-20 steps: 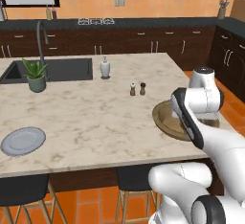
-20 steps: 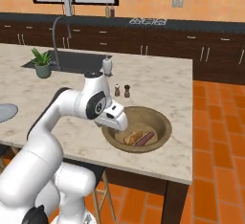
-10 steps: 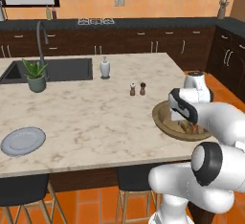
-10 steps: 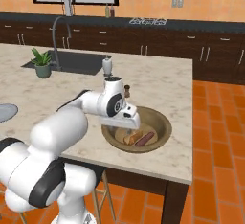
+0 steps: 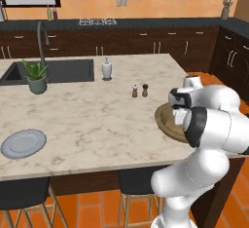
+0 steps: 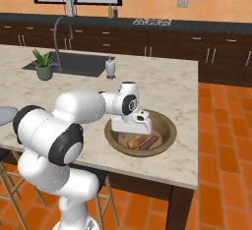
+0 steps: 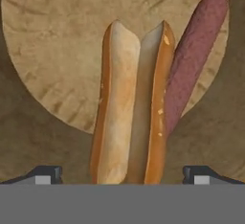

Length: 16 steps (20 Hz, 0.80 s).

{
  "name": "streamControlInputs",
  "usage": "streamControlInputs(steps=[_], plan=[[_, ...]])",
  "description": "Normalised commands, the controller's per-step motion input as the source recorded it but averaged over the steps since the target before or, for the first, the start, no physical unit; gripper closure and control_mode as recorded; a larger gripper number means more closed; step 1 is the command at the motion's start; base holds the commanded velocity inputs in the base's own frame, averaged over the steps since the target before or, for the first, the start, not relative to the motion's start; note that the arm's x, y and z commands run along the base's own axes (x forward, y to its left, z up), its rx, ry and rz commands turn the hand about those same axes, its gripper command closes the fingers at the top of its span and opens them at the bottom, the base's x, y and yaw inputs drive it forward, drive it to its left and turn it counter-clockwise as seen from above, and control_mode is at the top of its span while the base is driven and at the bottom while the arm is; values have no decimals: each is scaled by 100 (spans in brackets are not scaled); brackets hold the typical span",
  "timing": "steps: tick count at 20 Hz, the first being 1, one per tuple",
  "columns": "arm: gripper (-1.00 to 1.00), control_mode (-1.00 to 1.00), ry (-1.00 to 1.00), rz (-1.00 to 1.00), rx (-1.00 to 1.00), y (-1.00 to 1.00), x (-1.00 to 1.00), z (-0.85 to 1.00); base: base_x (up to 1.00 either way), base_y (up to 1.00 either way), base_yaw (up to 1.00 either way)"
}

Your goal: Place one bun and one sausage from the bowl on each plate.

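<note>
The olive-brown bowl sits near the island's right front edge, and its rim shows to the left of my arm. In the bowl lie a split bun and, to its right, a reddish sausage. Both also show from the right base view, the bun beside the sausage. My gripper hangs just above the bun, open, one fingertip on each side of it. The gripper is down inside the bowl, holding nothing. One grey plate lies at the front left; its edge also shows.
Salt and pepper shakers stand mid-counter behind the bowl. A white soap dispenser, a potted plant and the sink with its faucet are at the back left. Stools stand under the counter's front edge.
The arm has folded forward and lowered the hand into the bowl, close over the bun. The jaws stayed open. Bowl, bun, sausage and plate have not moved.
</note>
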Motion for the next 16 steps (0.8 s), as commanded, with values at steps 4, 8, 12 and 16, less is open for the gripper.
streamControlInputs(steps=[4,8,12,16], plan=[[-100,-100,29,0,0,-9,1,-43,0,0,0],[-100,-100,16,0,0,0,21,-37,0,0,0],[-100,-100,22,0,0,0,24,-47,0,0,0],[100,-100,12,0,0,0,29,-28,0,0,0]])
